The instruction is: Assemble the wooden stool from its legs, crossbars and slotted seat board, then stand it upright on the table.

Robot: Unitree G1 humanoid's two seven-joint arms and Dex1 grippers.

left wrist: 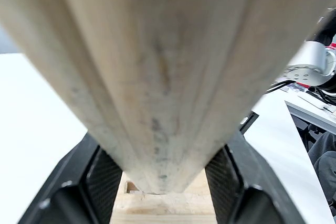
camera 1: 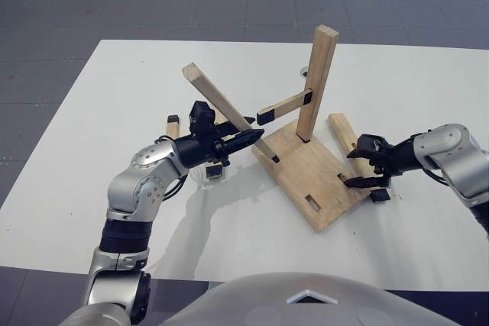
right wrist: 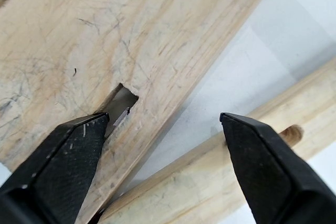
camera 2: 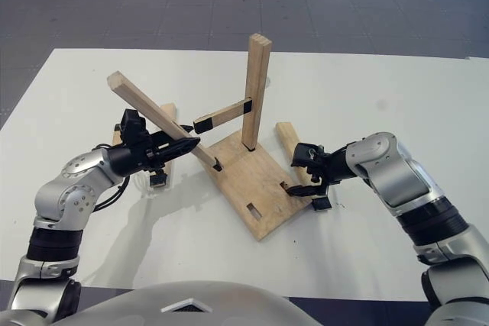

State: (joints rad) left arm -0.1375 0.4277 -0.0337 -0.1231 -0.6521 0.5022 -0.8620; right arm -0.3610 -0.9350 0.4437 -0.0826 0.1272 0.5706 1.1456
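The left tool [camera 1: 243,140] is clenched around the slanted leg [camera 1: 221,103], gripping it a little above its lower end. From the left wrist view the pale leg [left wrist: 157,77] runs straight out between the two dark fingers [left wrist: 92,182]. Just past the fingertips, its dark foot meets the seat board [camera 1: 309,177], though I cannot tell whether it sits in a slot.

The board lies flat on the white worktop [camera 1: 114,127], between the two tools. Beyond the left tool's tip an upright leg [camera 1: 318,82] stands in the board. A crossbar [camera 1: 284,107] with dark ends reaches from it back toward the slanted leg.

The right tool [camera 1: 359,167] is partly open and grips nothing, hovering at the board's right edge. In its wrist view one finger [right wrist: 68,161] hangs over a slot [right wrist: 122,100] in the board. The other finger sits above a loose leg [right wrist: 210,182] lying on the worktop just beside the board.

A short dark-capped piece [camera 1: 173,125] lies behind the left tool's arm.
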